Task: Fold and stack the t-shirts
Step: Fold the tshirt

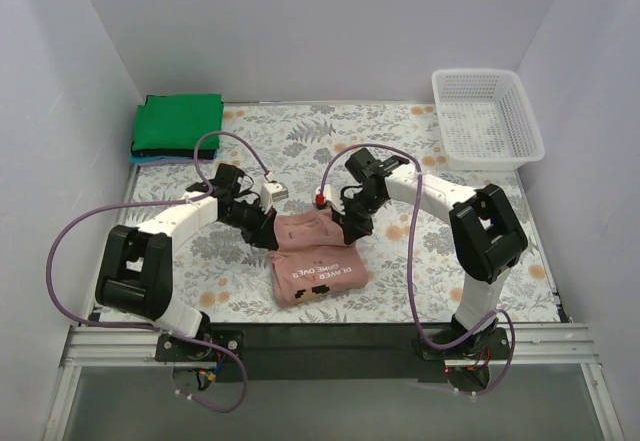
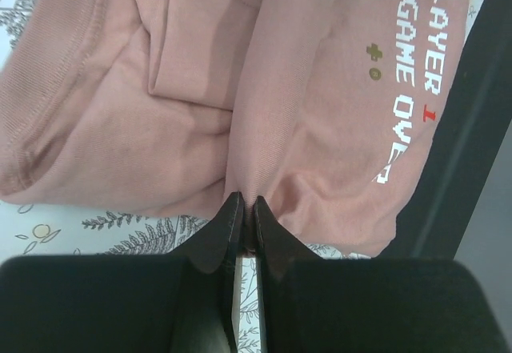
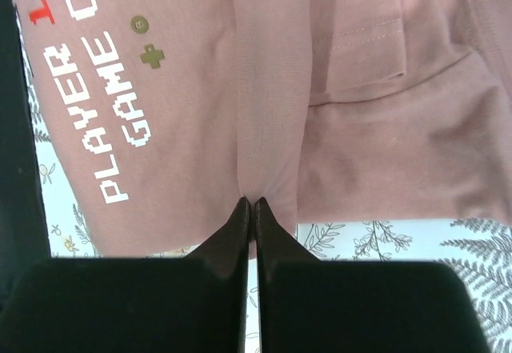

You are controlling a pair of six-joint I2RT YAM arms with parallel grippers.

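- Left gripper (image 2: 242, 202) clamps a fold of the pink t-shirt (image 1: 318, 266) at its far-left side.
- Right gripper (image 3: 249, 203) pinches the same shirt's far-right side.
- Shirt lies partly folded mid-table on floral cloth (image 1: 400, 161); green t-shirt (image 1: 178, 123) rests folded in the far-left corner.

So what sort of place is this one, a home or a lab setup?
Most likely a lab recording booth, not a home: plain white walls on three sides, an aluminium rail along the near edge, and a floral table cloth, basket and folded t-shirts laid out as props.
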